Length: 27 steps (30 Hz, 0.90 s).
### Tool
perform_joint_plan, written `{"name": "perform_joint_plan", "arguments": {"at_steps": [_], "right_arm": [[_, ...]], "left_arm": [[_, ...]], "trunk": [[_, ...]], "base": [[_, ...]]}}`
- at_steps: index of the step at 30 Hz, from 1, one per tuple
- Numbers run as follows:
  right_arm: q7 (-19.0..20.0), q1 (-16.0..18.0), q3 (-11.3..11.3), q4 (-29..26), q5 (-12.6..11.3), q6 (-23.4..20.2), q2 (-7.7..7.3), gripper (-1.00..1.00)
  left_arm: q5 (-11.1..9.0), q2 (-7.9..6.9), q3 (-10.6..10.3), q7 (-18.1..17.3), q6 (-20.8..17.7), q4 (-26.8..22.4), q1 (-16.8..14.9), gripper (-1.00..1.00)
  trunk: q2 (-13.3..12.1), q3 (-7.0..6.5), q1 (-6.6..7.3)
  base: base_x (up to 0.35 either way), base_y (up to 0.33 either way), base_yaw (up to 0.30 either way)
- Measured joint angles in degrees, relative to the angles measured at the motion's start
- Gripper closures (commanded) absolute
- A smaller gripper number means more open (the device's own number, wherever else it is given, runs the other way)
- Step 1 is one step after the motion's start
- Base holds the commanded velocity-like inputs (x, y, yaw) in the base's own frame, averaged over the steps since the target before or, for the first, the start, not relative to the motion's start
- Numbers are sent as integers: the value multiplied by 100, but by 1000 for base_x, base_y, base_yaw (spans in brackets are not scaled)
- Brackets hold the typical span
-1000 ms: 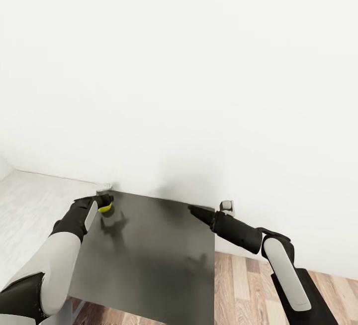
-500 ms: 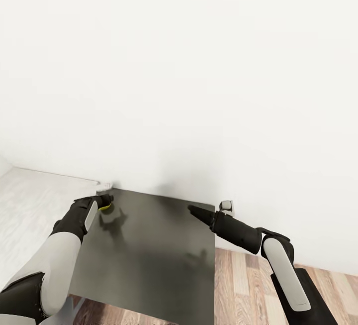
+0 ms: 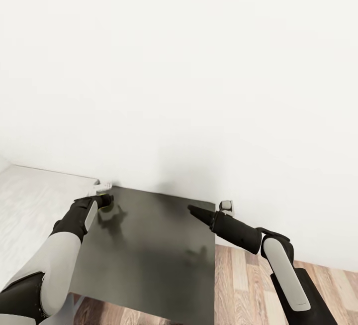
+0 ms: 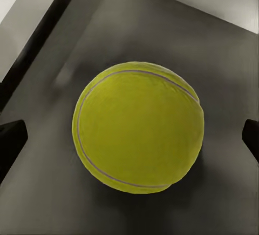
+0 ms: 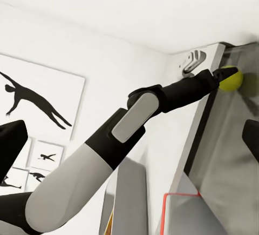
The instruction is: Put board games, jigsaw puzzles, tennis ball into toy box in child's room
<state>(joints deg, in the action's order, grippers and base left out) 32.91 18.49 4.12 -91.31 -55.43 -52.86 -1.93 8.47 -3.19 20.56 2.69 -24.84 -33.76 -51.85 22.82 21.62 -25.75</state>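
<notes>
Balls: one small yellow-green tennis ball [image 4: 138,128] is showing; in the head view only a sliver of it [image 3: 104,196] is peeking out at the tip of the left gripper [image 3: 105,198]; it is sitting over the far left corner of the dark grey flat tabletop [image 3: 154,250], close to the white wall [image 3: 189,76]

Left gripper: its two black fingertips [image 4: 11,140] are standing at either side of the ball in the left wrist view, with the ball between them; whether they are pressing it I cannot tell

Right gripper: the black pointed right gripper [image 3: 195,212] is reaching over the far right edge of the tabletop; whether its jaws are wide or narrow I cannot tell

Arms: two, each white and black; the left arm [image 5: 118,138] is stretching toward the ball [image 5: 230,78] in the right wrist view

Pictures: at least three white-framed pictures with black sports silhouettes [image 5: 32,102] are hanging on the wall in the right wrist view

Floor: wood planks [image 3: 248,285] are showing past the right edge of the tabletop

Containers: one reddish-rimmed shape [image 5: 181,210] is showing in the right wrist view; what it is or what it is holding I cannot tell
</notes>
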Motion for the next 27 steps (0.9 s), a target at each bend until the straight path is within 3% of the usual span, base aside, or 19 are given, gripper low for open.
{"name": "perform_joint_plan", "arguments": {"at_steps": [27], "right_arm": [[6,-1,0,0,1,2,4,-100]], "left_arm": [[0,-1,0,0,4,0,4,-100]], "trunk": [[0,77,-1]], "base": [[18,0,0]]}}
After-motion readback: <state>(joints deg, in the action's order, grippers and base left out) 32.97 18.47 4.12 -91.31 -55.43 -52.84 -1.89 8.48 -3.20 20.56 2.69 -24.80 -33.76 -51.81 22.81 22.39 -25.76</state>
